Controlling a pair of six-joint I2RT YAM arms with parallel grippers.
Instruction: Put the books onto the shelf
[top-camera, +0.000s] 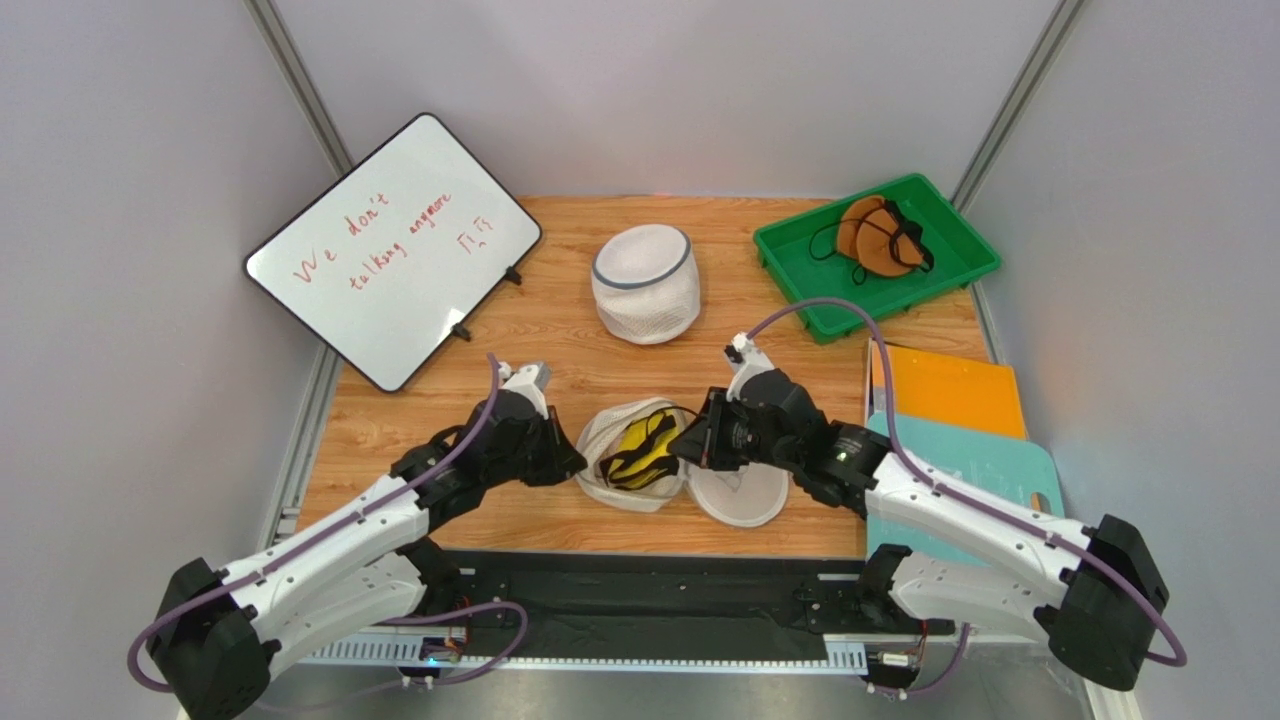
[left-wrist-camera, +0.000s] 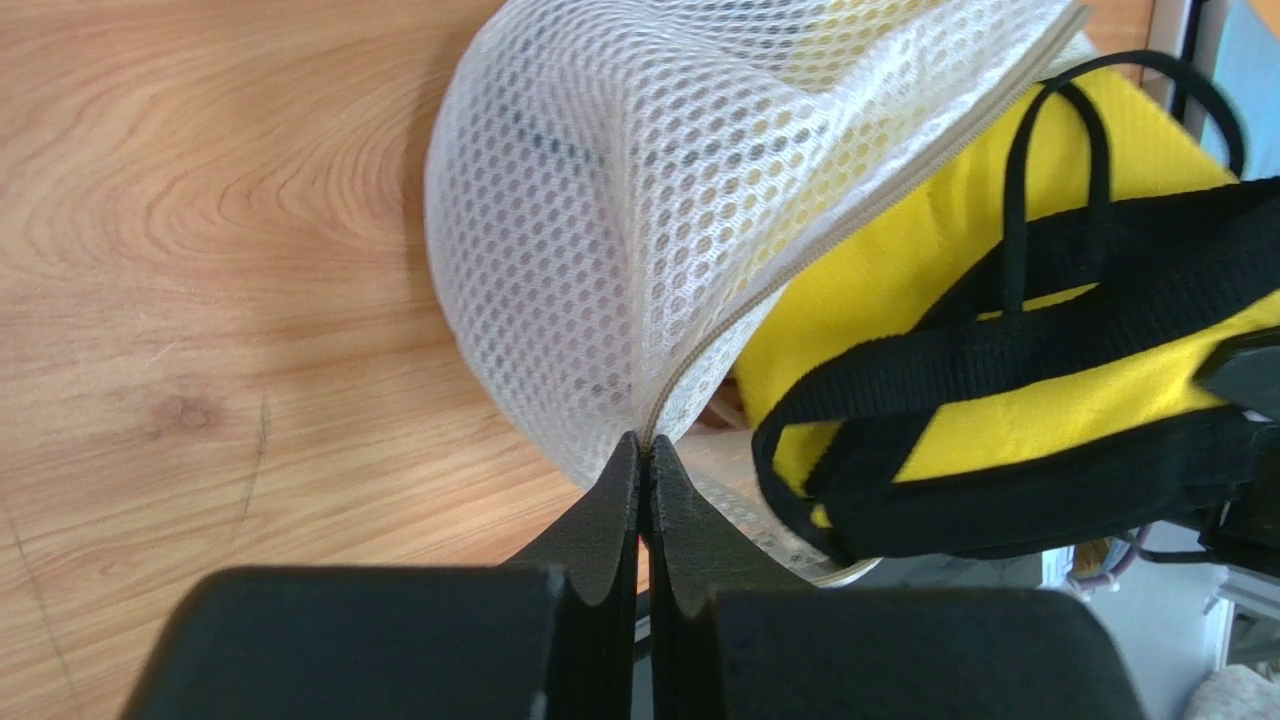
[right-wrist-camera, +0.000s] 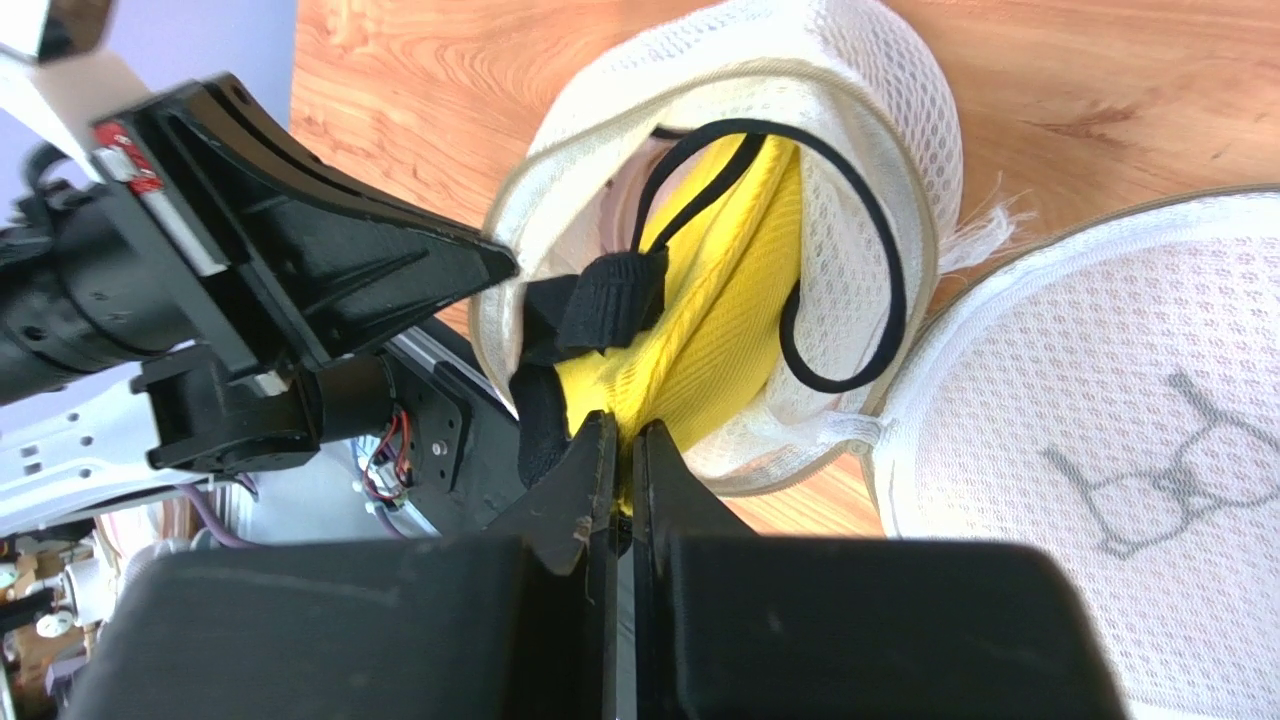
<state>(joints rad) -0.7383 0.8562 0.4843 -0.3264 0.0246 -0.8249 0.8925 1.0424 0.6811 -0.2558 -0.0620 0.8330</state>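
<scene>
- My left tool (left-wrist-camera: 646, 447) is pinched shut on the rim of the bag (left-wrist-camera: 601, 225), lifting it so the mouth gapes.
- My right tool (right-wrist-camera: 621, 435) is closed thin on the yellow garment (right-wrist-camera: 721, 300) in that mouth; I judge this pair of grips serves the bag, not the task.
- The books (top-camera: 947, 390), orange and teal, lie flat at the right edge of the desk (top-camera: 564, 315), untouched. I see no shelf.

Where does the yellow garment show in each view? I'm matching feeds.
Top: garment at centre, inside the open mesh bag.
Left wrist: right half, spilling from the bag.
Right wrist: centre, inside the bag.
Shared landmark: the bag's white zip rim.
</scene>
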